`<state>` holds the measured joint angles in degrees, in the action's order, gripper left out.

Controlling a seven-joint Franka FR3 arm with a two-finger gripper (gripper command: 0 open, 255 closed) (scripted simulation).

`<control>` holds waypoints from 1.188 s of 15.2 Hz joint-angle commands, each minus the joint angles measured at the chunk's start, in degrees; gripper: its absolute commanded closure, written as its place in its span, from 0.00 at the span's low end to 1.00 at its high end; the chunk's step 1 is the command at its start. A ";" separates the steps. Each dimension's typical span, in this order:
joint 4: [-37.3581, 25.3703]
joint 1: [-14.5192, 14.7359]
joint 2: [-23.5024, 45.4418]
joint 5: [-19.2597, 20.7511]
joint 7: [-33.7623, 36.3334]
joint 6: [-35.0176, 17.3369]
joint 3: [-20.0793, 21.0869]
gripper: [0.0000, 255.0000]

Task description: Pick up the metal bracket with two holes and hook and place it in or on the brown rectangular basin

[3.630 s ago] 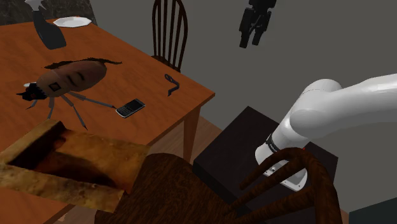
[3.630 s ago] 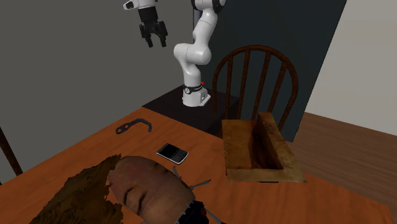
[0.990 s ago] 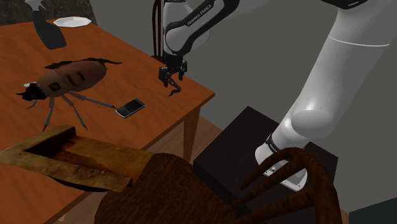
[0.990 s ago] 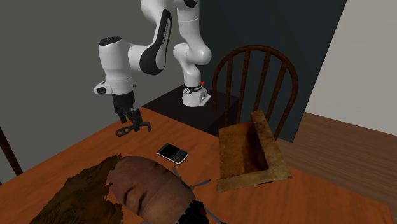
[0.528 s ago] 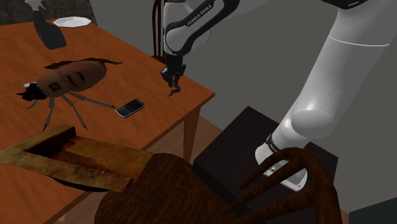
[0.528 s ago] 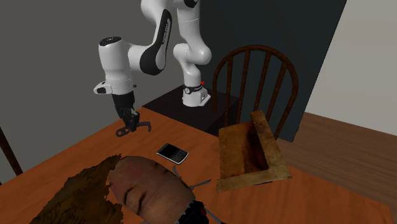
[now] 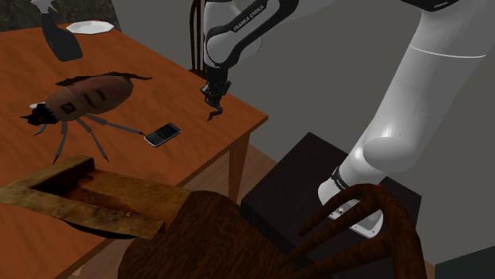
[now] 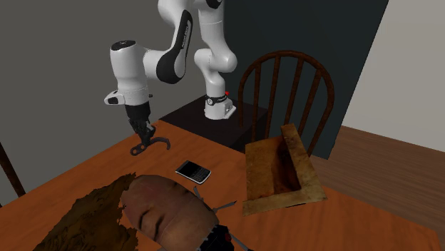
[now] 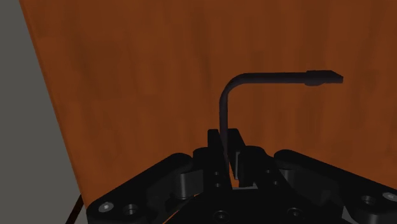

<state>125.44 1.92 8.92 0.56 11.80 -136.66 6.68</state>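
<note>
While hand (image 9: pixel 229 151) clamps one dark hooked bracket (image 9: pixel 273 77), one brown basin (image 8: pixel 305 160) and one phone (image 8: pixel 193 171) lie apart on table (image 8: pixel 93 178)

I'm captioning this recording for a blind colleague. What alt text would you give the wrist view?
The black gripper is shut on a dark bent metal bracket, whose stem runs out from between the fingers and curves sharply sideways to a small tip. Behind it lies an orange-brown wooden table, with a plain grey area past its edge.
</note>
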 commanded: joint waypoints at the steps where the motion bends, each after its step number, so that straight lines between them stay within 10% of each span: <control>1: -0.07 0.02 -0.39 -0.07 -0.05 0.84 0.05 1.00; 18: -5.67 -0.15 -7.25 -1.10 -0.68 13.26 0.14 1.00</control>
<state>120.22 1.78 1.98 -0.50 11.15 -124.18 6.83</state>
